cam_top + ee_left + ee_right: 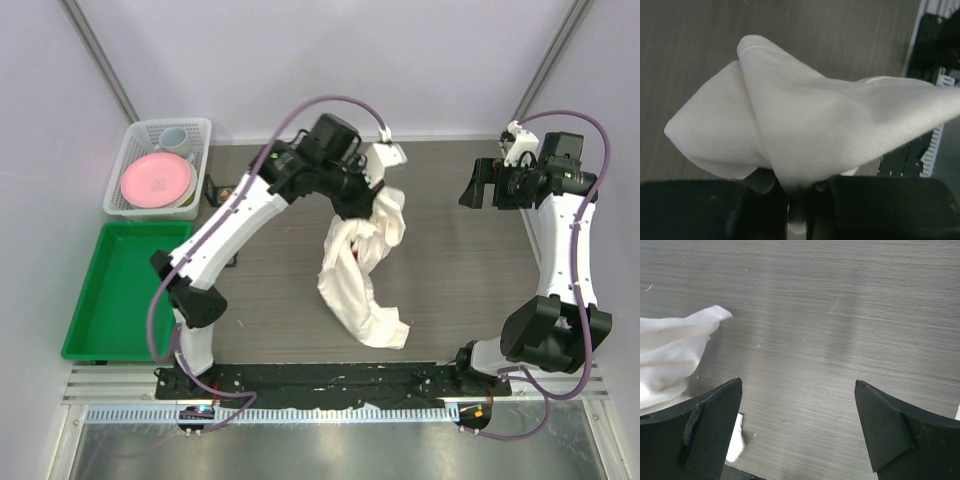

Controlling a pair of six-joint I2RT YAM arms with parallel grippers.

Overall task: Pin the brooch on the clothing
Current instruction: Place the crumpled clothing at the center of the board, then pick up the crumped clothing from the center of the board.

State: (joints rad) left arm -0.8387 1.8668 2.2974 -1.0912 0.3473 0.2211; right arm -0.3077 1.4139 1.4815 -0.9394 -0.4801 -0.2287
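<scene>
The clothing [360,280] is a white T-shirt, bunched and twisted. Its top hangs from my left gripper [368,205] and its lower end rests on the table. A sliver of red shows in its folds. In the left wrist view the white cloth [805,125] spans the middle of the frame, and my left gripper [796,192] is shut on a pinch of it. My right gripper [470,190] is open and empty over bare table at the back right [799,381]. An edge of the shirt [670,355] lies to its left. The brooch shows partly, in its small dark open box beside the basket.
A white basket [125,160] holds a pink plate [156,180] and a cup at the back left. A green tray [90,300] lies in front of it. Small dark items [215,190] sit beside the basket. A small white piece [735,440] lies by my right gripper's left finger.
</scene>
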